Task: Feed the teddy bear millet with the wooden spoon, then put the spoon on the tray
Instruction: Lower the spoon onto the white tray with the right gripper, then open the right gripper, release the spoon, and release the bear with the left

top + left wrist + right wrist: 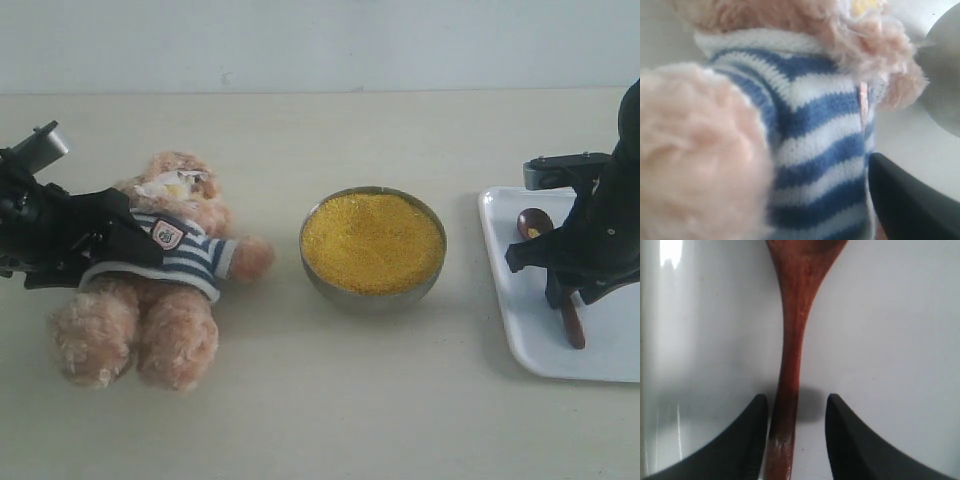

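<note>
- Two arms work the scene in the exterior view: the left hand (135,238) at 9 o'clock and the right hand (562,282) at 3 o'clock.
- At 9 o'clock the teddy bear (185,258) lies on its back on the bench (320,420), head toward 12 and legs toward 6, with yellow grains on its muzzle.
- Across the bear's striped shirt reaches the left hand. Its wrist view shows only one dark finger (910,205), just beside the shirt, but the hand stands more than half open.
- At the centre, the millet (372,242) fills a metal bowl (370,298).
- On the tray (610,340) at 3 o'clock the wooden spoon (533,222) lies flat — bowl toward 11, handle toward 5.
- Over the handle, the right hand has its fingers parted, one on each side, clasping nothing.
</note>
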Available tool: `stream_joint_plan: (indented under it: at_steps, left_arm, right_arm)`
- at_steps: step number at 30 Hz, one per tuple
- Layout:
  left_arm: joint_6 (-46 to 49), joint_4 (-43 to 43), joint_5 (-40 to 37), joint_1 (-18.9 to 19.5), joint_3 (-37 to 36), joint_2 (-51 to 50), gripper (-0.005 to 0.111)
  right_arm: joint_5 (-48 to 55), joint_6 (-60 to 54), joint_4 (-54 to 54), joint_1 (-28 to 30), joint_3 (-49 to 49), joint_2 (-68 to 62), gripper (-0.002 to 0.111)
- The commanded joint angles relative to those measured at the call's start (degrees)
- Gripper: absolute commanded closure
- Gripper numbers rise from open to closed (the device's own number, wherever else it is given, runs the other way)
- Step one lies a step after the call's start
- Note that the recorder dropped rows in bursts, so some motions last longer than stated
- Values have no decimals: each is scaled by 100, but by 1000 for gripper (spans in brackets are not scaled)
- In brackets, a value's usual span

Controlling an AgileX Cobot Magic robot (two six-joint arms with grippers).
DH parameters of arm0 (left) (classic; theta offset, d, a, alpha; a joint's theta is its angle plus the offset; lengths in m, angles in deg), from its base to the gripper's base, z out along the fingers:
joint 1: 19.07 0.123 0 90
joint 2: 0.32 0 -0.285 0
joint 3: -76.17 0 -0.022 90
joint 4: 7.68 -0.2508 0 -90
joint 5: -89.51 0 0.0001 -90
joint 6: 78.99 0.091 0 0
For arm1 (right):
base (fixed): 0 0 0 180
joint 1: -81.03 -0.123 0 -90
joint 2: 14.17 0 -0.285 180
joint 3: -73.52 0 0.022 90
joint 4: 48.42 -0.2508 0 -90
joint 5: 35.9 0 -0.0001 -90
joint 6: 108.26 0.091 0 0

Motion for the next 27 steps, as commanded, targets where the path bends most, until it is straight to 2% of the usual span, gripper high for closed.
stream_joint_plan:
  at_steps: [1,2,3,5,15,23,27]
  left_arm:
    - [-48,-84,-44,3,17,190,29]
    - [-48,-136,-44,3,17,204,29]
    - [-109,-197,-44,3,17,244,29]
    - [-149,-240,-108,3,17,269,29]
    - [-262,-435,-184,3,17,926,29]
    - [-328,-546,-174,3,17,1447,31]
    - [-434,-546,-174,3,17,1745,44]
  right_arm:
    - [6,0,58,47,29,34,72]
    - [6,0,58,47,29,34,70]
    - [18,0,58,47,29,34,61]
    - [37,0,58,47,29,34,50]
    - [111,80,58,47,-89,333,51]
    - [88,80,48,47,-88,1063,82]
    - [60,92,0,47,-88,1454,93]
